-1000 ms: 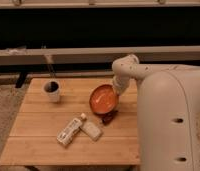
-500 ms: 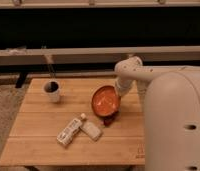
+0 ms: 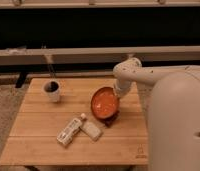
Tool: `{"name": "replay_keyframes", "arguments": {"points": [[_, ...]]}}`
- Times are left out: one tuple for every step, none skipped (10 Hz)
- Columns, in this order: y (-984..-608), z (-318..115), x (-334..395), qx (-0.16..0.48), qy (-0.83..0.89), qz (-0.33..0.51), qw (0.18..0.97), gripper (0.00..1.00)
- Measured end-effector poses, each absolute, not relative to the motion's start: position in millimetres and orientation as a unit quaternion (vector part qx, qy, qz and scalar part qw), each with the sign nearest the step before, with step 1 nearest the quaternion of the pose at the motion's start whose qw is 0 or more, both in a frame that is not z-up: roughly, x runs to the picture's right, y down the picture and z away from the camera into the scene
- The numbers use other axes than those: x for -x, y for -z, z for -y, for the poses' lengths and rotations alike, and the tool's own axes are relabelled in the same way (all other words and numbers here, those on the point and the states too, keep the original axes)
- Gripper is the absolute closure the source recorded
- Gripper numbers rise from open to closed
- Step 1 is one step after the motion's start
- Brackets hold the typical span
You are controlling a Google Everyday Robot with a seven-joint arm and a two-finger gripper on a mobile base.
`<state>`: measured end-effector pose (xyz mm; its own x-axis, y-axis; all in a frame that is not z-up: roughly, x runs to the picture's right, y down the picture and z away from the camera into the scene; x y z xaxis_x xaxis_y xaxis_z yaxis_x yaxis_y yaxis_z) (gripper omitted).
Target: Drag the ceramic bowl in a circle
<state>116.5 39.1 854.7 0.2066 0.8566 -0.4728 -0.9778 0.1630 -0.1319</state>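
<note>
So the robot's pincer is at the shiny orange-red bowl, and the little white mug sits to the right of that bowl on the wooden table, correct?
Not quite. The camera view shows the small white mug to the left of the glossy orange-red ceramic bowl, not right. The pincer is indeed at the bowl's right rim, above the wooden table.

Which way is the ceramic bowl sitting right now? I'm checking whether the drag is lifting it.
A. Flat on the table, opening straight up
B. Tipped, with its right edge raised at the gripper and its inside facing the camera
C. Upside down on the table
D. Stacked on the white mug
B: the ceramic bowl is tilted, its right edge up by the gripper and its orange inside showing, well apart from the white mug.
</note>
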Motion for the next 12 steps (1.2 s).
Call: {"name": "replay_keyframes", "arguments": {"points": [[-852,-38,-107,0.207,-0.613,-0.141,0.749,1.0],[-852,-36,-107,0.205,-0.614,-0.139,0.75,1.0],[-853,-32,-110,0.202,-0.613,-0.138,0.751,1.0],[-854,-29,-113,0.2,-0.614,-0.137,0.751,1.0],[-854,-28,-112,0.199,-0.614,-0.135,0.752,1.0],[-850,-29,-110,0.198,-0.615,-0.132,0.751,1.0],[-849,-28,-110,0.195,-0.615,-0.131,0.753,1.0],[-849,-24,-108,0.19,-0.614,-0.13,0.755,1.0],[-848,-23,-100,0.189,-0.612,-0.128,0.757,1.0],[-847,-22,-90,0.188,-0.611,-0.124,0.758,1.0],[-847,-20,-92,0.185,-0.61,-0.123,0.76,1.0],[-847,-18,-96,0.182,-0.609,-0.121,0.762,1.0]]}}
